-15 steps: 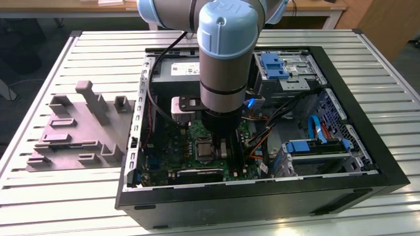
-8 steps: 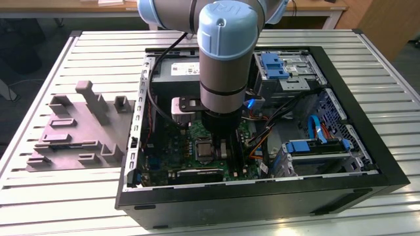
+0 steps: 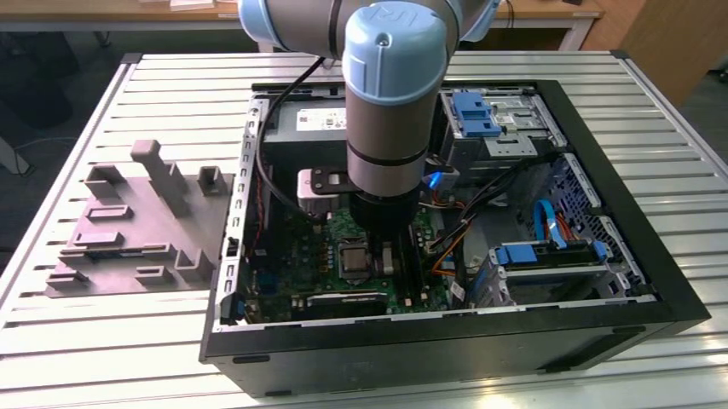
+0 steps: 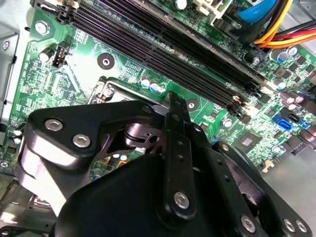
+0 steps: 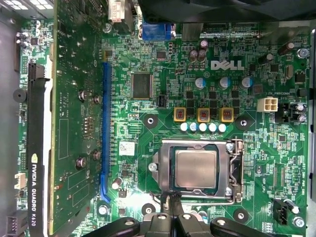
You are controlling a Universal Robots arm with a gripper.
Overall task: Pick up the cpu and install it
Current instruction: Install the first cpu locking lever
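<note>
My hand (image 5: 169,198) sits low over the motherboard (image 5: 163,89), its fingertips pressed together and holding nothing, just beside the socket (image 5: 197,168). The cpu (image 5: 196,169) lies flat inside that frame. I should check it sits level and square, without forcing.

exterior view looks down from afar; both wrist views closely share the motherboard (image 5: 163,98).

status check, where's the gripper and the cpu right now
Black gripper just beside metal-framed socket. Small silvery-grey square cpu seated in socket, not held. Nothing lying over it.
</note>
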